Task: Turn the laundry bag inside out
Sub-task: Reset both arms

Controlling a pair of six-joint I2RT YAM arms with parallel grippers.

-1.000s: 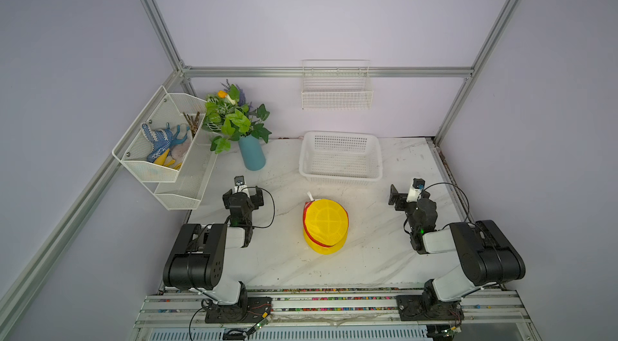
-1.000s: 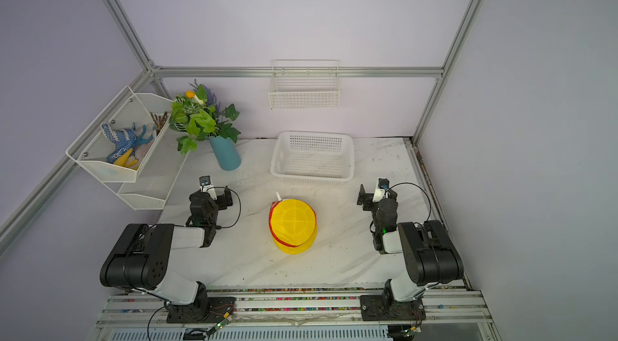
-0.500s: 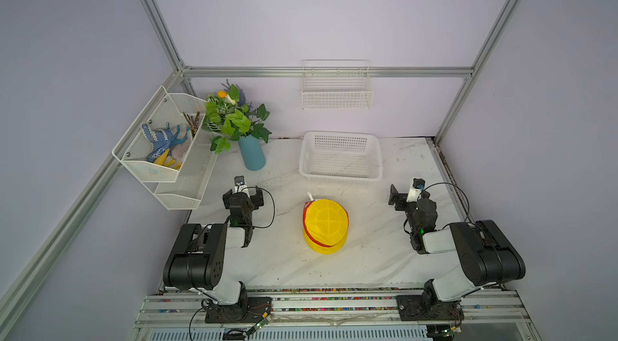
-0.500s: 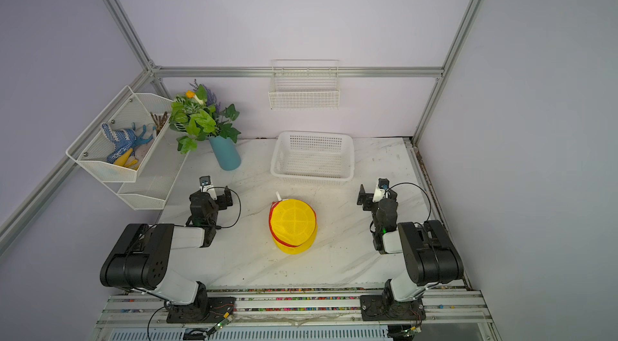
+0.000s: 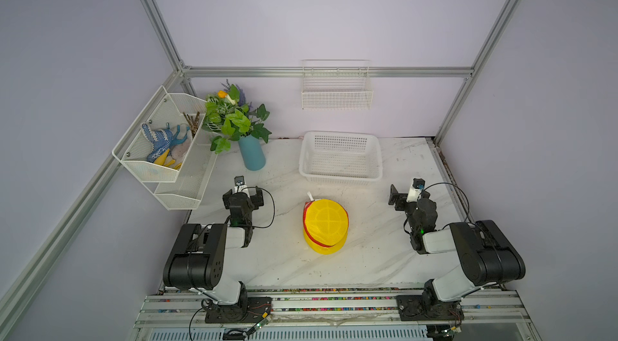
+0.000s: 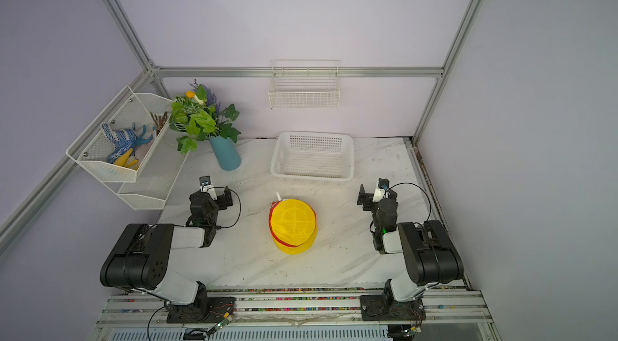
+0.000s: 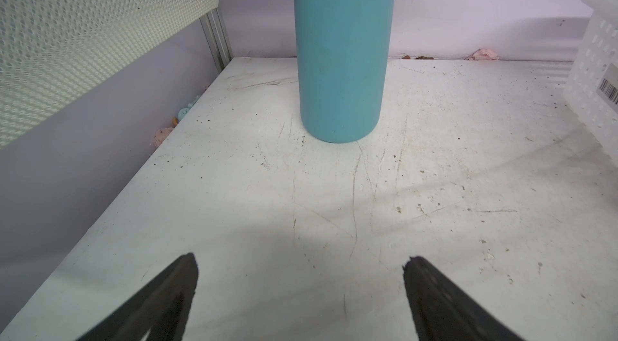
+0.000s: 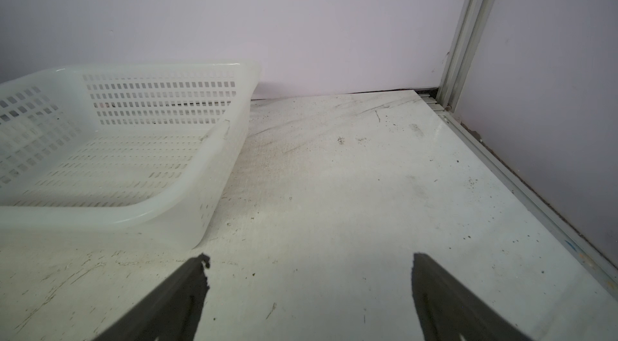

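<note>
Both well apart, left gripper [image 7: 301, 259] and right gripper [image 8: 309, 257] flank the laundry bag [image 5: 326, 224].

Robot test cell in a lab, dressed with household props, as I see it from my console.

I look into a booth of silver aluminium frame bars [image 5: 327, 72] and plain lilac wall panels [image 5: 301, 15]. A black-and-white left robot arm [image 5: 207, 255] and matching right robot arm [image 5: 485, 255] are bolted to a slotted metal rail [image 5: 334, 302] fronting the white marble-patterned worktop [image 5: 368, 255]. Around it are a white wire wall basket [image 5: 337, 100], a tall teal vase [image 5: 251, 155] and a white mesh rack [image 5: 157, 169].
</note>
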